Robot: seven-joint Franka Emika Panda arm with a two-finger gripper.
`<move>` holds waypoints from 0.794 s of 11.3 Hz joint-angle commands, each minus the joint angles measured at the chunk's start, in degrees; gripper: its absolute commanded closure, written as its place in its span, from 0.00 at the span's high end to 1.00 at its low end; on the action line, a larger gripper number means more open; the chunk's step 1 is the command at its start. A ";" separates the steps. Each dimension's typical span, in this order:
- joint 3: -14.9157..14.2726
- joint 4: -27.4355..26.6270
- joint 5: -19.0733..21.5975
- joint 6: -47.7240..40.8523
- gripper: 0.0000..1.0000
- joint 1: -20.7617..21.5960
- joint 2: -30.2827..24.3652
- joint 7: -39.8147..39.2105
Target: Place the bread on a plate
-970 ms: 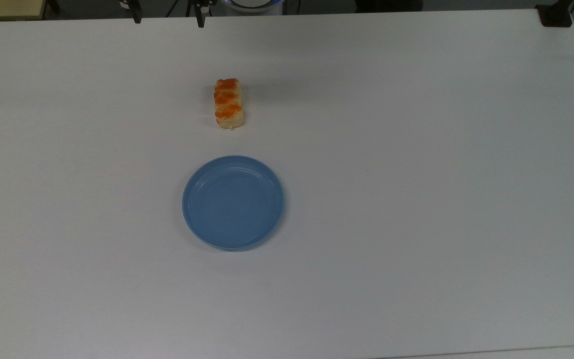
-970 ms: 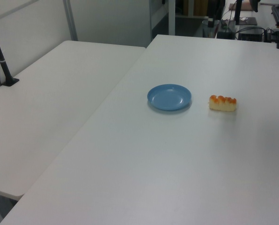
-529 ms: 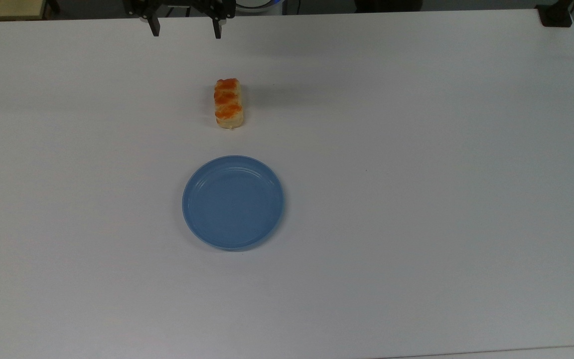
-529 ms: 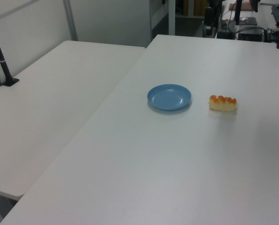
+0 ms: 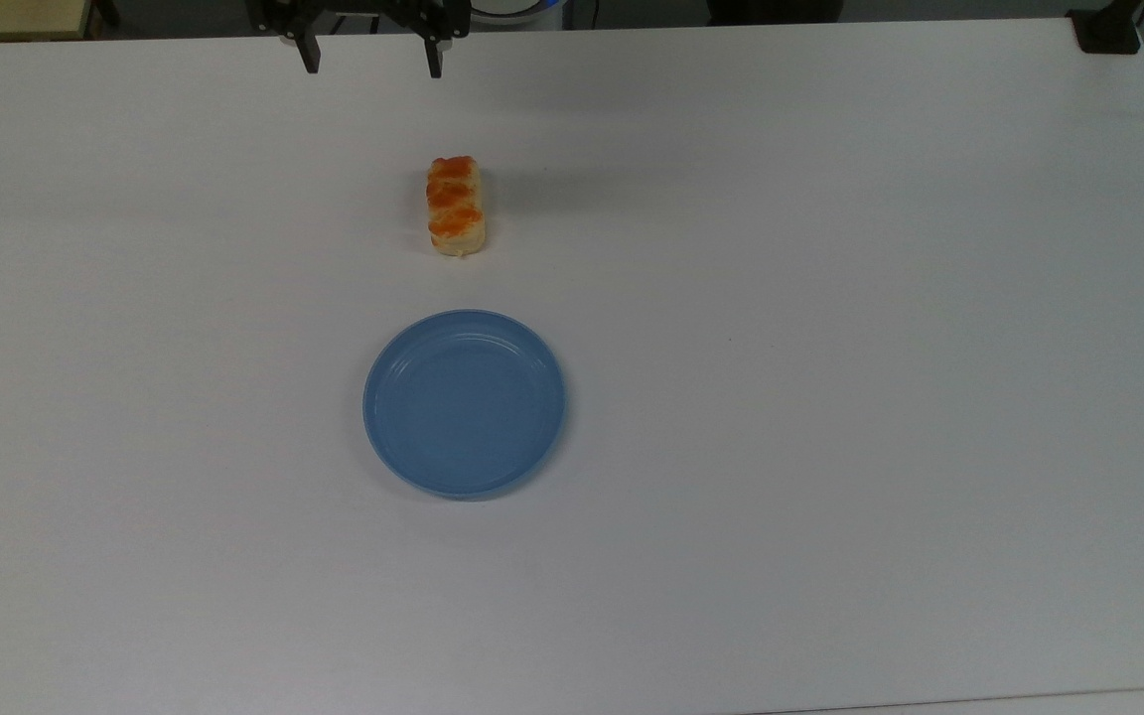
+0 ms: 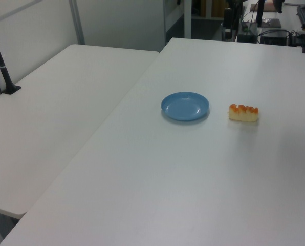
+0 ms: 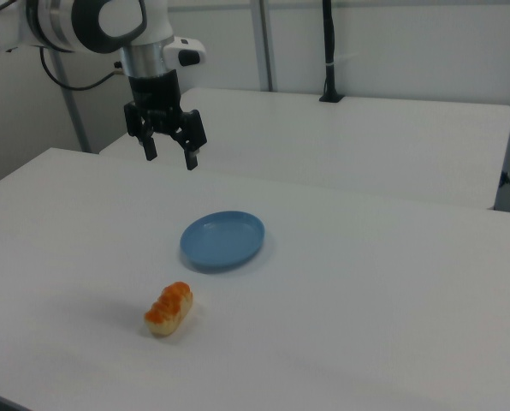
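Observation:
The bread point(image 5: 455, 206) point(image 6: 243, 113) point(image 7: 169, 309), a small cream loaf with orange-brown bumps, lies flat on the white table point(image 5: 830, 348). The light-blue plate point(image 5: 464, 402) point(image 6: 185, 106) point(image 7: 222, 239) sits bare a short way from it, below it in the top view. My gripper point(image 5: 371, 62) point(image 7: 170, 159) hangs open and holds nothing. It is well above the table, at the top view's upper edge beyond the bread. In the right view it is above and to the left of the plate.
A second white table point(image 6: 55, 102) point(image 7: 366, 128) adjoins this one, with a black post point(image 6: 1, 66) point(image 7: 328, 51) clamped to it. A black clamp point(image 5: 1108, 30) sits at the top view's upper right corner. Cables and equipment point(image 6: 275, 31) stand past the table's far end.
A second ago only the fingertips showed at the top view's upper edge; they then came further into view and to the right. Bread and plate have not moved.

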 commanded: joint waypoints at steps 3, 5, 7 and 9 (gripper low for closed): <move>2.04 -9.51 -1.15 5.08 1.00 3.21 -0.88 -2.45; 2.12 -14.24 -1.50 8.92 1.00 4.62 -0.79 -3.15; 2.12 -21.26 -5.08 14.64 1.00 5.85 -0.79 -3.24; 2.04 -27.60 -7.56 19.82 1.00 6.38 -0.79 -3.59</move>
